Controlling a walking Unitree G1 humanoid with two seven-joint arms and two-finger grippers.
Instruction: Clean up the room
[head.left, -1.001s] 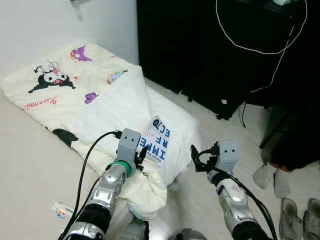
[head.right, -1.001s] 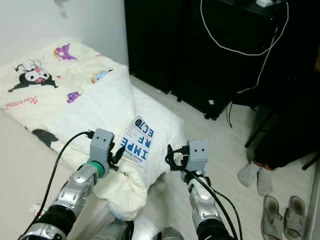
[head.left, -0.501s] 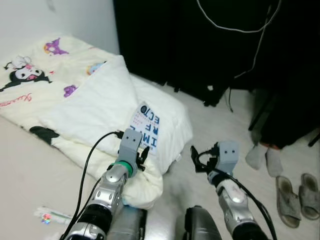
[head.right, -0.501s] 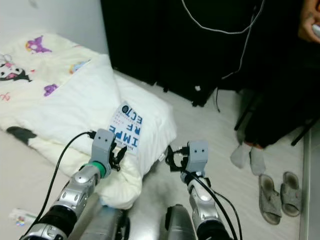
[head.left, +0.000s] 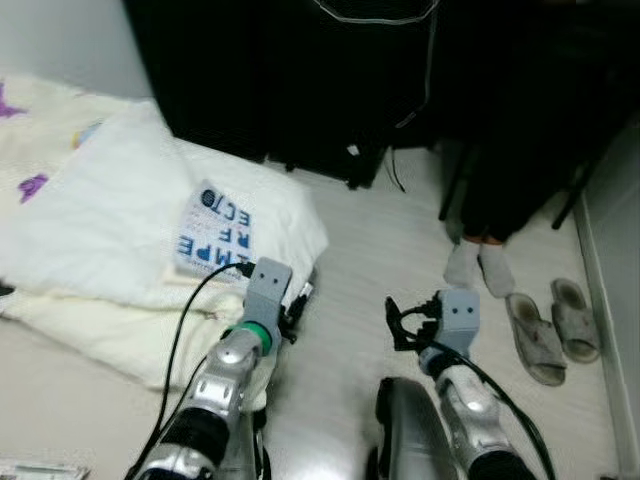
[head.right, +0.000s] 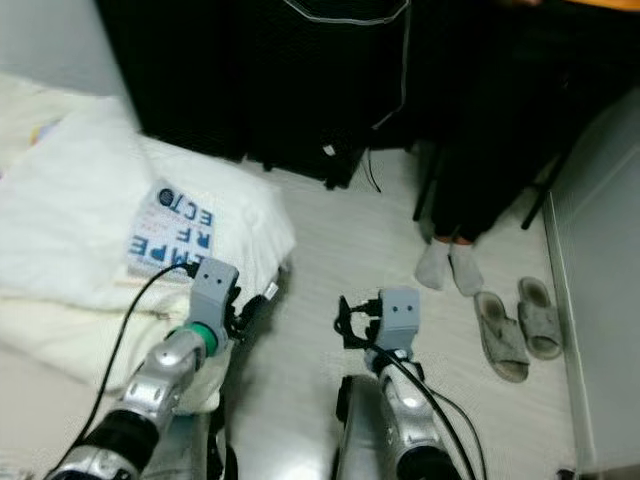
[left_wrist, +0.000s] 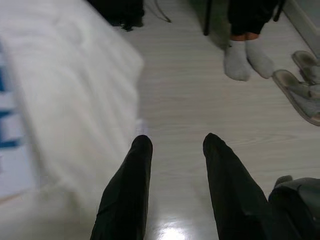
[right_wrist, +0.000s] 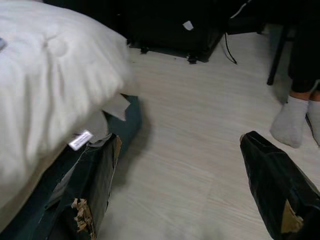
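A white pillow lies on a cream quilt at the left, with a booklet with blue letters on top of it. A pair of grey slippers sits on the pale floor at the right. My left gripper hovers at the pillow's near corner, open and holding nothing; in the left wrist view its fingers frame bare floor beside the pillow. My right gripper is open over the floor, its fingers spread wide.
A person in grey socks stands by a chair leg at the right. Black furniture with a hanging cable lines the back. A white wall base bounds the right. A dark teal thing pokes out under the pillow.
The whole view has swung right: bedding slid left and partly out of frame, slippers and socked feet moved toward the centre. Both grippers keep the same open pose.
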